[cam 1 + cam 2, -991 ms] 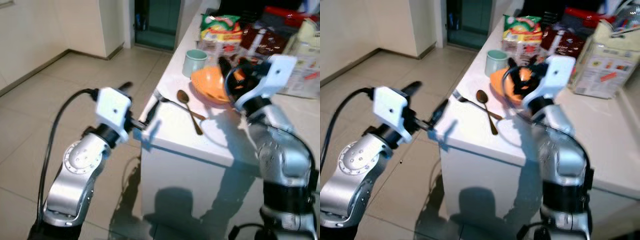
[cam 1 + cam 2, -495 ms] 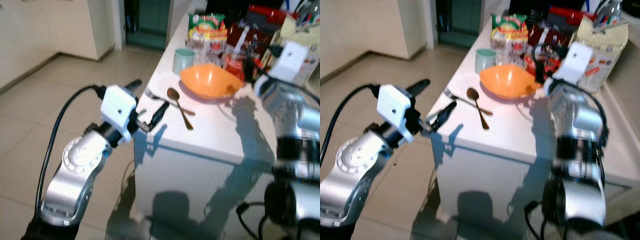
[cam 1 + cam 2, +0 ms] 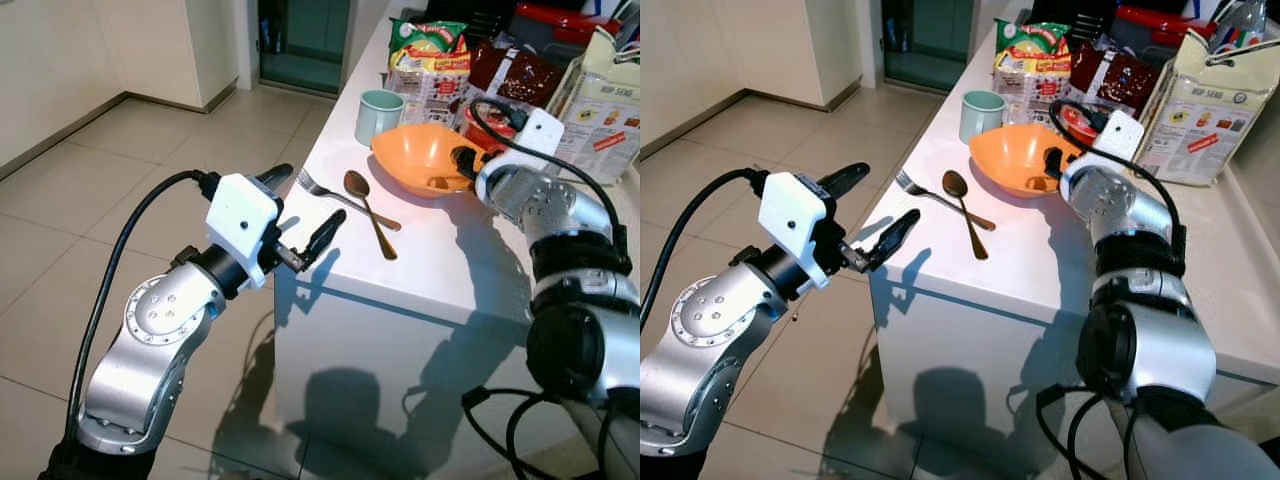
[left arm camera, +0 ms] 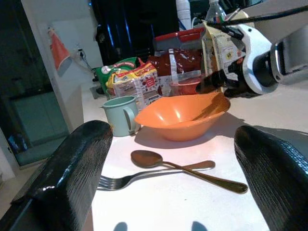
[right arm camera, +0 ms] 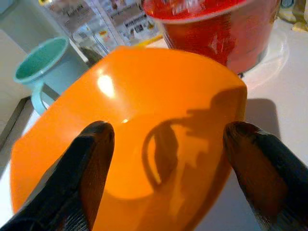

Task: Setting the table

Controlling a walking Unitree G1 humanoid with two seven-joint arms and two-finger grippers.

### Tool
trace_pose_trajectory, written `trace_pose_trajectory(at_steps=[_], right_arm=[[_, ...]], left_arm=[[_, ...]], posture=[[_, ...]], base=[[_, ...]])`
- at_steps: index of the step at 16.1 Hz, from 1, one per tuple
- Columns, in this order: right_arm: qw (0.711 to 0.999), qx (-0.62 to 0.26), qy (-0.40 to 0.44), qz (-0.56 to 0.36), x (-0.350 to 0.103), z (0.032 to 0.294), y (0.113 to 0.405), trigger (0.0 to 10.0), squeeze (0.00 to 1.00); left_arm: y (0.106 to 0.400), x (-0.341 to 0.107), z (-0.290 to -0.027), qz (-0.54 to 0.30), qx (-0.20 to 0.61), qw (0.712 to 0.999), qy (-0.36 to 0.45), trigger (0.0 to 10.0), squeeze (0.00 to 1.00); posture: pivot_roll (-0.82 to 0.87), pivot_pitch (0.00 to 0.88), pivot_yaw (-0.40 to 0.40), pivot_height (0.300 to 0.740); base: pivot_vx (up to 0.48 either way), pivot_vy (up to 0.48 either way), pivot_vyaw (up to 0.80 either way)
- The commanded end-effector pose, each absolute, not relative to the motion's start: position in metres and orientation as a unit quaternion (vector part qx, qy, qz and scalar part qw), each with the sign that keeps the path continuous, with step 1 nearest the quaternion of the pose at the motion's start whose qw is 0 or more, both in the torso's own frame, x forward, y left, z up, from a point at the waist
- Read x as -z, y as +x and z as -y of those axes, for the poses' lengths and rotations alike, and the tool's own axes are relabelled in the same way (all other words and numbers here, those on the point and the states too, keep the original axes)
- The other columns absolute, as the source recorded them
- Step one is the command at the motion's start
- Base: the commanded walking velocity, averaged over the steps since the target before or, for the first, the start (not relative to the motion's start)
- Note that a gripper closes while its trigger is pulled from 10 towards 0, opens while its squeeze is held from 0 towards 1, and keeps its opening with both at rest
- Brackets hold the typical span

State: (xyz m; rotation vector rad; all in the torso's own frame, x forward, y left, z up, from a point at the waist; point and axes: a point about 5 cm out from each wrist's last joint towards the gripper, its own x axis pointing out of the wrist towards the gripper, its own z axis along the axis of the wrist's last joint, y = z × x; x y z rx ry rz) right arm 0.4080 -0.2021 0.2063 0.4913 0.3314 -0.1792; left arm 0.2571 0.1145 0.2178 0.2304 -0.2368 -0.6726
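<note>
An orange bowl [image 3: 420,155] sits on the white table [image 3: 450,270], with a mint-green mug [image 3: 378,115] behind it to the left. A fork [image 3: 322,189] and a brown spoon [image 3: 368,199] lie crossed near the table's left corner. My right gripper [image 3: 1050,162] is open at the bowl's right rim; the right wrist view looks down into the bowl [image 5: 144,144] between the fingers [image 5: 91,168]. My left gripper [image 3: 301,205] hangs open just off the table's left corner, higher than the cutlery, with the spoon [image 4: 192,168] and fork [image 4: 125,180] ahead of it.
Snack packets [image 3: 428,60], a red-lidded tub [image 5: 211,29] and a paper carton [image 3: 1195,110] crowd the back of the table. Tiled floor [image 3: 90,200] lies to the left, with a dark doorway [image 3: 300,40] beyond. The table's front right part is bare.
The camera has shifted. My right arm drew away from the bowl and has come back to its right rim; the bowl now sits flat. The left gripper stays open by the corner.
</note>
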Motion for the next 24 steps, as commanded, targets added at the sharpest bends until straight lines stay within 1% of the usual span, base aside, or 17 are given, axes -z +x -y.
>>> trace_pose_trajectory(at_steps=[1,3,6,8,9,11,13,14,17,18,19,20,21,24], right_arm=[[0.953,0.098,0.25,-0.139,-0.218,0.211,0.41,10.0,0.0],[0.959,0.098,0.238,-0.118,-0.23,0.221,0.411,10.0,0.0],[0.952,0.128,0.233,-0.152,-0.21,0.232,0.406,10.0,0.0],[0.942,0.127,0.255,-0.177,-0.196,0.228,0.404,10.0,0.0],[0.932,0.128,0.277,-0.196,-0.184,0.223,0.402,10.0,0.0],[0.931,0.122,0.282,-0.199,-0.181,0.217,0.403,10.0,0.0],[0.923,0.11,0.306,-0.207,-0.178,0.208,0.404,10.0,0.0],[0.912,0.097,0.34,-0.209,-0.177,0.202,0.405,10.0,0.0],[0.884,0.088,0.402,-0.223,-0.168,0.19,0.404,10.0,0.0],[0.882,0.088,0.405,-0.224,-0.168,0.19,0.404,10.0,0.0],[0.878,0.089,0.414,-0.225,-0.167,0.189,0.404,4.7,0.0],[0.876,0.089,0.417,-0.224,-0.167,0.189,0.404,4.7,0.0],[0.873,0.089,0.425,-0.221,-0.168,0.189,0.404,0.0,0.0],[0.87,0.089,0.435,-0.216,-0.17,0.192,0.404,0.0,0.0]], left_arm=[[0.254,-0.223,-0.109,0.123,0.345,0.923,0.114,10.0,0.0],[0.254,-0.223,-0.109,0.121,0.347,0.923,0.113,10.0,0.0],[0.253,-0.222,-0.106,0.119,0.357,0.92,0.111,10.0,0.0],[0.253,-0.221,-0.105,0.117,0.362,0.918,0.11,10.0,0.0],[0.251,-0.221,-0.105,0.114,0.369,0.916,0.11,10.0,0.0],[0.25,-0.221,-0.105,0.113,0.371,0.915,0.11,10.0,0.0],[0.25,-0.221,-0.105,0.112,0.373,0.915,0.111,10.0,0.0],[0.25,-0.221,-0.104,0.112,0.374,0.914,0.11,10.0,0.0],[0.249,-0.221,-0.104,0.11,0.376,0.913,0.111,10.0,0.0],[0.249,-0.221,-0.104,0.11,0.376,0.913,0.111,10.0,0.0],[0.249,-0.221,-0.104,0.109,0.377,0.913,0.111,10.0,0.0],[0.249,-0.221,-0.105,0.109,0.377,0.913,0.111,10.0,0.0],[0.248,-0.22,-0.105,0.108,0.379,0.912,0.111,10.0,0.0],[0.248,-0.22,-0.103,0.105,0.385,0.911,0.106,10.0,0.0]], posture=[[0.11,0.0,-0.096,0.74],[0.11,0.0,-0.094,0.74],[0.1,0.0,-0.083,0.74],[0.1,0.0,-0.083,0.74],[0.1,0.0,-0.085,0.74],[0.11,0.0,-0.087,0.74],[0.11,0.0,-0.087,0.74],[0.11,0.0,-0.087,0.74],[0.11,0.0,-0.088,0.74],[0.11,0.0,-0.088,0.74],[0.12,0.0,-0.094,0.74],[0.12,0.0,-0.094,0.74],[0.12,0.0,-0.09,0.74],[0.12,0.0,-0.086,0.74]], base=[[0.0,0.0,0.0],[0.0,0.0,0.0],[0.0,0.0,0.0],[0.0,0.0,0.0],[0.0,0.0,0.0],[0.0,0.0,0.0],[0.0,0.0,0.0],[0.0,0.0,0.0],[0.0,0.0,0.0],[0.0,0.0,0.0],[0.0,0.0,0.0],[0.0,0.0,0.0],[0.0,0.0,0.0],[0.0,0.0,0.0]])
